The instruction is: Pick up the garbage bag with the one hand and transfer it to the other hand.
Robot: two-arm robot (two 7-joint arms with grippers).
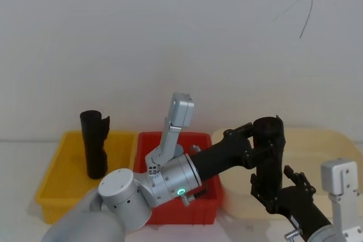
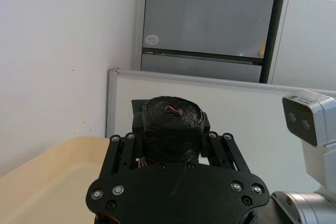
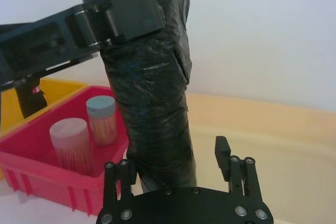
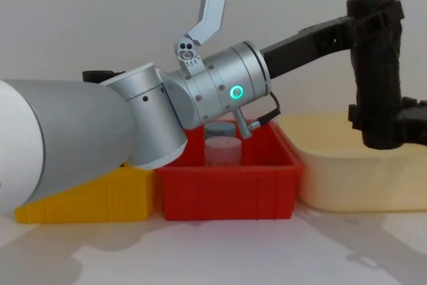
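The garbage bag [image 1: 267, 154], a tall black crinkled roll, hangs upright over the cream bin [image 1: 323, 145]. My left gripper [image 1: 262, 131], on the silver arm with the green ring light [image 4: 235, 92], is shut on the roll near its top [image 4: 375, 18]. In the left wrist view the roll's top end [image 2: 170, 114] sits between that gripper's fingers. My right gripper [image 3: 173, 156] comes up from below and stands open around the roll's lower end. One of its fingers [image 3: 223, 153] is clearly apart from the plastic. From the chest, the right gripper [image 4: 393, 121] straddles the bottom of the roll.
A second black roll [image 1: 95, 143] with a ragged edge stands in the yellow bin [image 1: 57, 182] at the left. The red bin [image 1: 193, 211] in the middle holds two capped jars [image 3: 71, 142] [image 3: 101, 119]. A white wall is behind.
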